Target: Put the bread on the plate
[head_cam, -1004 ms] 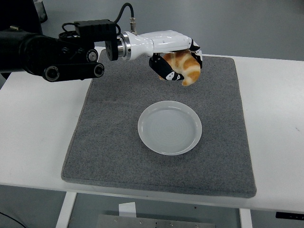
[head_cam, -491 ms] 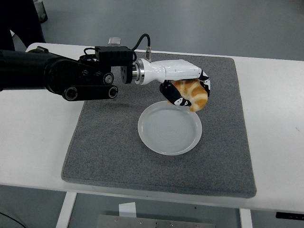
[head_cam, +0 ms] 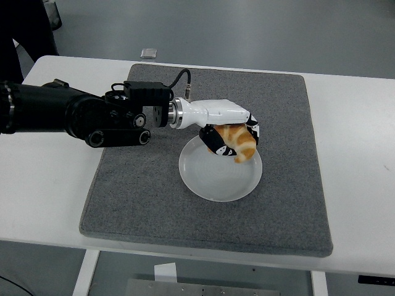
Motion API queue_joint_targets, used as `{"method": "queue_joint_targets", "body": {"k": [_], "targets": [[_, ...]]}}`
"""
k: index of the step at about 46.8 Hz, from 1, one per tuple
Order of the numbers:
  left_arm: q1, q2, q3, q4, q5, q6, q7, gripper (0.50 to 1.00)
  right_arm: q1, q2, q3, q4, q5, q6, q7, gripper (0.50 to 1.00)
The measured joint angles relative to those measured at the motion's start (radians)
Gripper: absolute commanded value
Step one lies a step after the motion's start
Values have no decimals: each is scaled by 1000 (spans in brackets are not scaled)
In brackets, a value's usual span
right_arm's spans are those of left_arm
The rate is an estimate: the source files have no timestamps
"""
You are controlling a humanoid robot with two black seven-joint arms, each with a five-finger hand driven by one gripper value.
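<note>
My left hand [head_cam: 234, 139], white with black fingers, is curled around a golden-brown bread [head_cam: 239, 143]. It holds the bread just over the far part of the round white plate [head_cam: 216, 176]. I cannot tell whether the bread touches the plate. The plate lies near the middle of a grey mat [head_cam: 148, 185]. My left arm [head_cam: 74, 114] reaches in from the left edge. The right arm does not show.
The grey mat covers most of the white table [head_cam: 43, 185]. A small flat grey object [head_cam: 149, 53] lies on the floor beyond the table's far edge. A dark shape [head_cam: 24, 28] fills the top left corner.
My left hand has carried the bread toward me and downward, from above the mat's far part to just over the plate.
</note>
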Motion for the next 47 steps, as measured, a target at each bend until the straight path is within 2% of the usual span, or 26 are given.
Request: {"method": "queue_joint_targets", "body": {"k": [18,47], "targets": [[62,-27,21,46,28,3,0,500,0,0,0,0,0,0,0,952],[88,-42,44,76,37,8,0,500,0,0,0,0,0,0,0,952]]}}
